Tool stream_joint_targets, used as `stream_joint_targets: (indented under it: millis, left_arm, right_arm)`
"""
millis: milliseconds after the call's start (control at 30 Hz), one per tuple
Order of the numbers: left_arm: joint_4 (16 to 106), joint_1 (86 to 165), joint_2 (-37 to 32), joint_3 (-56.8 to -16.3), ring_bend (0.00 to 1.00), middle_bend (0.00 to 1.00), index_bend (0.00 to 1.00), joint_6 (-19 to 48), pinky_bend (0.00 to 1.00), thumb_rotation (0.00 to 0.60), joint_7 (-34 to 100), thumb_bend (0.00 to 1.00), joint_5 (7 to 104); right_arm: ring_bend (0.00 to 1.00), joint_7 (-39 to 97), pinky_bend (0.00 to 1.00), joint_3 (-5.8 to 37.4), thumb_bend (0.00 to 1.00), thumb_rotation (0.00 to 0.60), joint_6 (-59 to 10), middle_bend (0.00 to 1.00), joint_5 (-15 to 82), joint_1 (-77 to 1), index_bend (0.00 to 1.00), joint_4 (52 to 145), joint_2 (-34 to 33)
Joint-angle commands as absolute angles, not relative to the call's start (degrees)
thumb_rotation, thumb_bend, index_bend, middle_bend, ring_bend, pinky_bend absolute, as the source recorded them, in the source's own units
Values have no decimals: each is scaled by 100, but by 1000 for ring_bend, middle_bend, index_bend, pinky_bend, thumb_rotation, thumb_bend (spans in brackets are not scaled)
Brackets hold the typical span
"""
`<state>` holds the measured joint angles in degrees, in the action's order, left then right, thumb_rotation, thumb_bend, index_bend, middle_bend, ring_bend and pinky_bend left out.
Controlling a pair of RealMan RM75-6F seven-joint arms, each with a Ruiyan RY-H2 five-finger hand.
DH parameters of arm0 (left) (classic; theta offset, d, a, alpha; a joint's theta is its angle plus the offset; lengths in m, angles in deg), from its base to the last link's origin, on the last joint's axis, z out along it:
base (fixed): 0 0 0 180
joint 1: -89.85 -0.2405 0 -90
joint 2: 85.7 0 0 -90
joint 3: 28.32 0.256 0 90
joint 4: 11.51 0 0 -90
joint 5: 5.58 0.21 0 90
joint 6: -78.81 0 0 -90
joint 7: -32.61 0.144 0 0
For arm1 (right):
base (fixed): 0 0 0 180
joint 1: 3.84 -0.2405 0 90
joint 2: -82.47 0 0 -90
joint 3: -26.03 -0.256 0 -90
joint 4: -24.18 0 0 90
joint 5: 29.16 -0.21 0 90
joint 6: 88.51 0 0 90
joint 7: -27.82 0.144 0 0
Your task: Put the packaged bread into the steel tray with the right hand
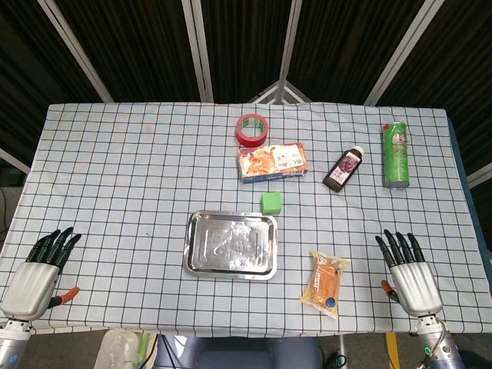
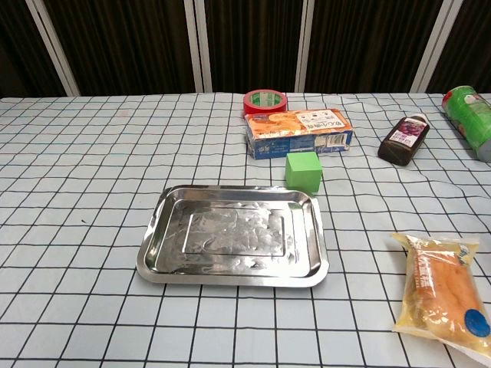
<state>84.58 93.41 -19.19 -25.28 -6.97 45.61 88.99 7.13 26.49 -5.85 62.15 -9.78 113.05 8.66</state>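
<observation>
The right hand (image 1: pixel 409 270) hovers over the near right edge of the tabletop (image 1: pixel 115 169), fingers stretched out and spread, holding nothing and touching no object. The left hand (image 1: pixel 37 270) hovers over the near left corner the same way, fingers extended and empty. Neither hand shows in the chest view.

The packaged bread (image 1: pixel 326 280) lies flat in its clear wrapper near the front, just left of the right hand and apart from it. The steel tray (image 1: pixel 194 250) sits to the bread's left, near the middle, with nothing in it.

A white cloth with a black grid covers the tabletop. Behind it hang dark curtains crossed by pale metal poles.

Just beyond the tray's far right corner stands a green cube (image 1: pixel 271 202). Further back lie an orange and blue snack box (image 1: pixel 271 162) with print too small to read, a red tape roll (image 1: pixel 251 129), a dark bottle (image 1: pixel 344 169) on its side and a green can (image 1: pixel 395 155).
</observation>
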Motion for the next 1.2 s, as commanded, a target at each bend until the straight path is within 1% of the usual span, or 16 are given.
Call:
stream_joint_targets:
  millis: [33, 67, 100, 167, 300, 433, 667, 833, 1000, 1100, 1133, 1167, 1200]
  left_arm:
    - [8469, 9338, -1924, -2529, 0, 0, 0, -710, 91, 600, 4549, 66, 8908]
    - [8718, 9465, -1934, -2657, 0, 0, 0, -709, 91, 600, 4671, 66, 8996]
    - [8917, 9467, -1994, -2657, 0, 0, 0, -588, 91, 600, 4889, 66, 8842]
    - [8726, 9356, -1963, -2498, 0, 0, 0, -617, 91, 600, 4859, 66, 8890]
    - [8621, 9371, -1918, -2476, 0, 0, 0, -624, 91, 600, 4806, 66, 8984]
    - [8539, 9379, -1872, -2487, 0, 0, 0, -628, 91, 600, 4755, 66, 8990]
    - [8497, 9371, -1881, -2506, 0, 0, 0, -648, 91, 600, 4642, 66, 8949]
    - [8491, 9363, -1893, -2506, 0, 0, 0, -668, 91, 600, 4594, 66, 8948]
    - [8484, 9361, -1904, -2507, 0, 0, 0, -676, 91, 600, 4558, 66, 8947]
    - [8481, 9365, -1910, -2515, 0, 0, 0, -668, 91, 600, 4535, 65, 8930]
    - [8480, 9364, -1913, -2517, 0, 0, 0, -673, 91, 600, 4528, 65, 8927]
    - [8481, 9363, -1918, -2520, 0, 0, 0, -679, 91, 600, 4521, 66, 8926]
    - [8481, 9360, -1923, -2522, 0, 0, 0, -687, 91, 600, 4513, 66, 8925]
  right_arm:
    - [0, 715, 55, 2663, 307, 600, -603, 0, 6216, -978, 0, 11305, 868]
    - [0, 737, 54, 2679, 308, 600, -628, 0, 6217, -981, 0, 11310, 875]
    - [0, 817, 54, 2719, 307, 600, -695, 0, 6225, -995, 0, 11338, 908]
    - [0, 1186, 54, 2869, 307, 600, -911, 0, 6321, -1062, 0, 11489, 1028]
    - [0, 1571, 54, 3152, 307, 600, -1236, 0, 6650, -1213, 0, 11650, 1161]
    - [0, 1724, 55, 3378, 308, 600, -1760, 0, 6845, -1452, 0, 11833, 1186]
    - [0, 1335, 54, 3185, 308, 600, -2362, 0, 6524, -1754, 0, 11871, 877]
    - [0, 1048, 54, 2959, 308, 600, -2583, 0, 6179, -1891, 0, 11828, 610]
    - [0, 929, 60, 2838, 308, 600, -2740, 0, 5935, -2000, 0, 11808, 428]
    - [0, 844, 170, 2809, 307, 600, -2834, 0, 5821, -2060, 0, 11782, 352]
    - [0, 808, 249, 2812, 308, 600, -2872, 4, 5780, -2077, 0, 11783, 338]
    - [22, 773, 344, 2814, 307, 600, -2907, 40, 5735, -2092, 30, 11791, 332]
    - [60, 742, 408, 2820, 307, 600, -2942, 86, 5688, -2103, 70, 11802, 329]
